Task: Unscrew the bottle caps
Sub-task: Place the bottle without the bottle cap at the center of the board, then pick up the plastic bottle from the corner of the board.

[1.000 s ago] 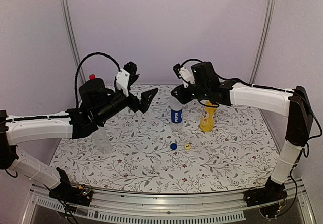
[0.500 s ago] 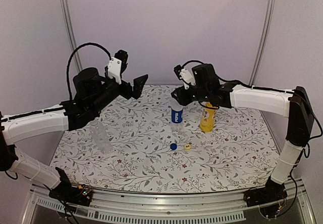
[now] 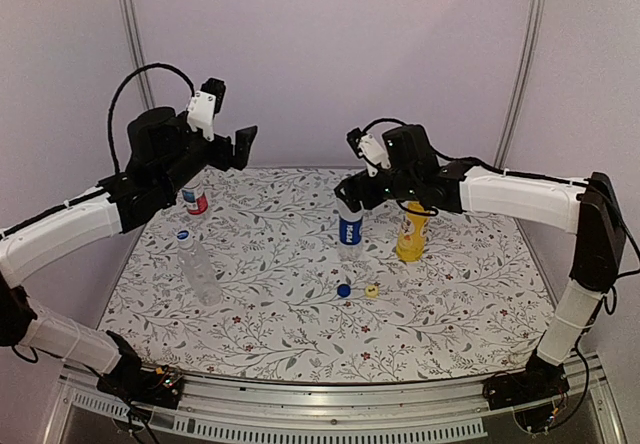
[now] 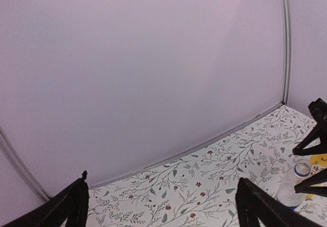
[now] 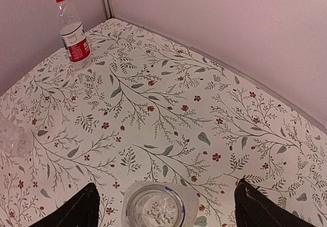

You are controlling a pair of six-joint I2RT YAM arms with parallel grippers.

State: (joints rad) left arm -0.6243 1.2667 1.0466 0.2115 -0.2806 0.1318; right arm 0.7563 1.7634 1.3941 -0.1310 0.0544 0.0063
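- While the left gripper (image 3: 240, 146) hangs high over the far left of the table, its fingers are spread wide with nothing between them.
- By the far left corner stands the red-white label bottle (image 3: 193, 198), its red cap on.
- Nearer on the left, the plain clear bottle (image 3: 201, 272) stands upright, closed with a blue top.
- A floral cloth (image 3: 300, 334), white with grey leaves and small red flowers, covers the table. Pale lilac walls (image 3: 330, 54) enclose it, with metal uprights (image 3: 135, 64) at the far corners.
- At centre the blue label bottle (image 3: 349, 228) stands uncapped. The right gripper (image 3: 352, 194) is just above it, fingers apart on either side of its mouth.
- A loose blue cap (image 3: 343, 290) and a yellow cap (image 3: 371, 290) lie on the cloth just nearer.
- Right of centre stands the yellow bottle (image 3: 410, 232).
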